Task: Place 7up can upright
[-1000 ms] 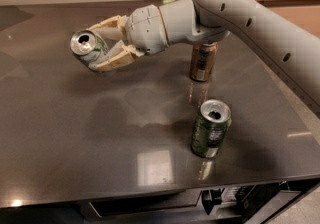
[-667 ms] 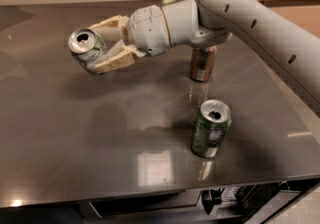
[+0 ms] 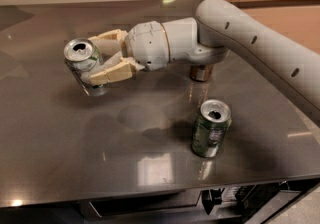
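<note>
My gripper [image 3: 95,59] is in the upper left of the frame, and its two pale cream fingers [image 3: 111,71] pinch the small white and green 7up can with silver ends [image 3: 80,52] from both sides. The can leans over a bit with its open top facing up and to the left, just above the shiny dark grey metal table [image 3: 60,158]. A dark green drink can [image 3: 210,130] stands up straight in the lower right part, well apart from my gripper, and a brown can [image 3: 201,72] stands behind my big white arm [image 3: 250,38], mostly hidden.
</note>
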`<state>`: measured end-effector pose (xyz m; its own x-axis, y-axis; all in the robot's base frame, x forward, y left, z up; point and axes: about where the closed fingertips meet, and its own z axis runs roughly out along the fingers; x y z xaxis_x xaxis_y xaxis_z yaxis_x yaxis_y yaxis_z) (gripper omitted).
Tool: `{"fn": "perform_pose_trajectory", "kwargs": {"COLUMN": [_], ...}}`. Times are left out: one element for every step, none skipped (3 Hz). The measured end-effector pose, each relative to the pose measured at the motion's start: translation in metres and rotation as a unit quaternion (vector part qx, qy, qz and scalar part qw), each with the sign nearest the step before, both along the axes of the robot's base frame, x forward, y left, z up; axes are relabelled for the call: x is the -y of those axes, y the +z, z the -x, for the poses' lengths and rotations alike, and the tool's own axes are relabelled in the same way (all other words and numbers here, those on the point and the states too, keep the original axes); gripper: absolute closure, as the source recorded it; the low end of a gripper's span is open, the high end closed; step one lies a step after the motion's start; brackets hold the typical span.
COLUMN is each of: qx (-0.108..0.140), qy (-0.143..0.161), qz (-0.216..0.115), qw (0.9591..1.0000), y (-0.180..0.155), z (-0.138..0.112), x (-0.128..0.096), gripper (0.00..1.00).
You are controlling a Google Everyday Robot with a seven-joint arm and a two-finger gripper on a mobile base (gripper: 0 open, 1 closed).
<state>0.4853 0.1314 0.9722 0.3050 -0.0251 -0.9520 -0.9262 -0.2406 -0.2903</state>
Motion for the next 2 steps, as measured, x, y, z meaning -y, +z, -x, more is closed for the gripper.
{"fn": "perform_pose_trajectory", "kwargs": {"qx": [-0.035,-0.058], "qy": [0.005,0.005], "qz": [-0.008,-0.007], "qw": [0.9994,0.9983], "y": [-0.006,-0.010], "z": [0.013,0.024], "x": [-0.001,0.002], "gripper": [1.00,1.00]}}
